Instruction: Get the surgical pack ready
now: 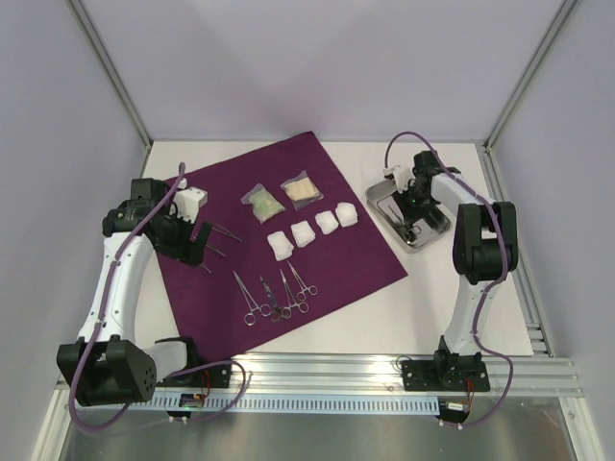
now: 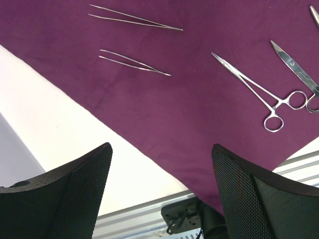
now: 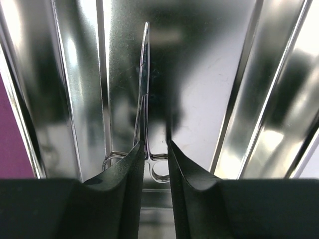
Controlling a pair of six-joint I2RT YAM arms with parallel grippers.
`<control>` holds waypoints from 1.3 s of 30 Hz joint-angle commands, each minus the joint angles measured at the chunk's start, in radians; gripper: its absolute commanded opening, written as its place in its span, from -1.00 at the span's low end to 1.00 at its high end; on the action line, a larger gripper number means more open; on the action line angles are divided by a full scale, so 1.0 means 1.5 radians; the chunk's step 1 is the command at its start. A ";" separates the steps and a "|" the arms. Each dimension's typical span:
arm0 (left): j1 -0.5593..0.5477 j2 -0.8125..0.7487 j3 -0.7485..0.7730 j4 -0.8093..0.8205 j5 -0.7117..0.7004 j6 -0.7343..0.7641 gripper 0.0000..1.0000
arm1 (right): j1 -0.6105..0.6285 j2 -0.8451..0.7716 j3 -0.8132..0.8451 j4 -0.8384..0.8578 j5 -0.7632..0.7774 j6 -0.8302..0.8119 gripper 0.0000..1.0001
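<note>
Right of the purple cloth (image 1: 288, 182), in the steel tray (image 3: 239, 99), our right gripper (image 3: 155, 159) stands slightly parted astride a scissor-like instrument (image 3: 144, 74), apparently loose. We judge tray-loading underway; next we fetch from the clamps (image 1: 277, 293) on the cloth, nothing blocking them. Our left gripper (image 2: 160, 149) hovers wide open, empty, over its left edge.

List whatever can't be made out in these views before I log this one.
- Right wrist view: the right gripper covers the ring handles of the instrument lying in the tray. Whether it is gripped or not cannot be told.
- Left wrist view: the scissors are cut off by the right edge.
- Top view: the contents of the greenish packet are too small to identify.
</note>
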 commanded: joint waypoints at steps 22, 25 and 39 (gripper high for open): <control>-0.001 -0.109 -0.058 -0.060 -0.136 0.000 0.82 | 0.448 -0.332 -0.097 0.015 0.239 0.552 -0.07; -0.001 -0.122 -0.077 -0.061 -0.147 -0.002 0.82 | 0.513 -0.283 -0.091 0.023 0.220 0.566 -0.30; -0.001 -0.143 -0.125 -0.004 -0.080 0.003 0.82 | 0.620 -0.082 -0.059 0.078 0.168 0.600 -0.60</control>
